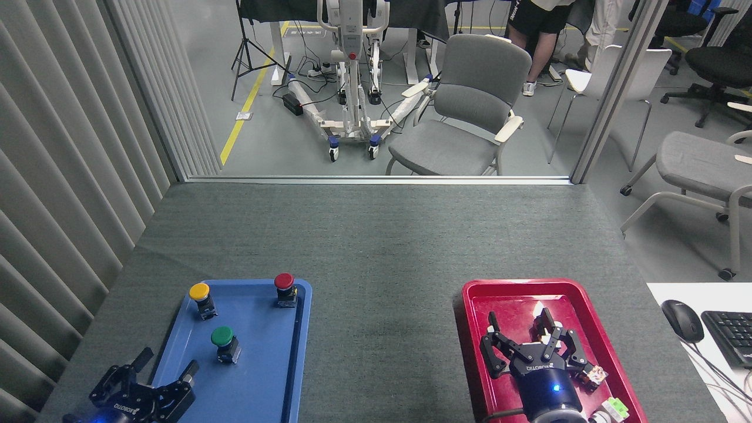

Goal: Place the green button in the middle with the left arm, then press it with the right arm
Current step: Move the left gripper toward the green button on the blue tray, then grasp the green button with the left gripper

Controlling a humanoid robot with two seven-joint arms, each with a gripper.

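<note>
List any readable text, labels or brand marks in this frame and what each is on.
"ROBOTIQ", seen upside down: on the body of the left gripper.
"ROBOTIQ", upside down, small and only just legible: on the body of the right gripper.
Keyboard key legends: too small to read.
Yellow floor marking beyond the table: a plain line, no text.
Nothing else readable.

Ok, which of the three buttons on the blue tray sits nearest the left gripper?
The green button, closest to the left gripper; yellow and red sit farther back.
</note>
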